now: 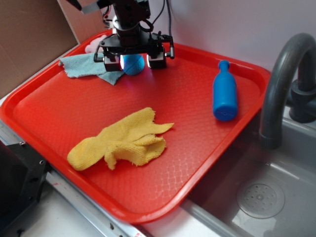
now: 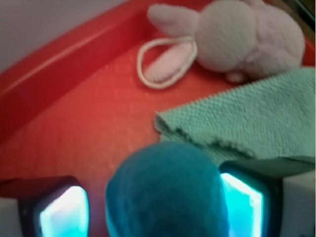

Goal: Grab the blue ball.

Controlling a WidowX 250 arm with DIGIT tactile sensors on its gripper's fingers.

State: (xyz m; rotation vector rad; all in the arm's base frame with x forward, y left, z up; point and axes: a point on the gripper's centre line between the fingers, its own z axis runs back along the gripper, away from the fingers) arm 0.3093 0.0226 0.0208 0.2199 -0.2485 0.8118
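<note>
both fingers of my open pincer (image 1: 133, 60) flank the ball (image 1: 133, 64); it looks soft and light, so i'd squeeze across its middle.

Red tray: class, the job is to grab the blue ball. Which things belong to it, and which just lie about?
Belong to the job:
blue ball
gripper, fingers either side of the ball

Just lying about:
yellow cloth
teal cloth
blue bottle
pink plush bunny
red tray
</note>
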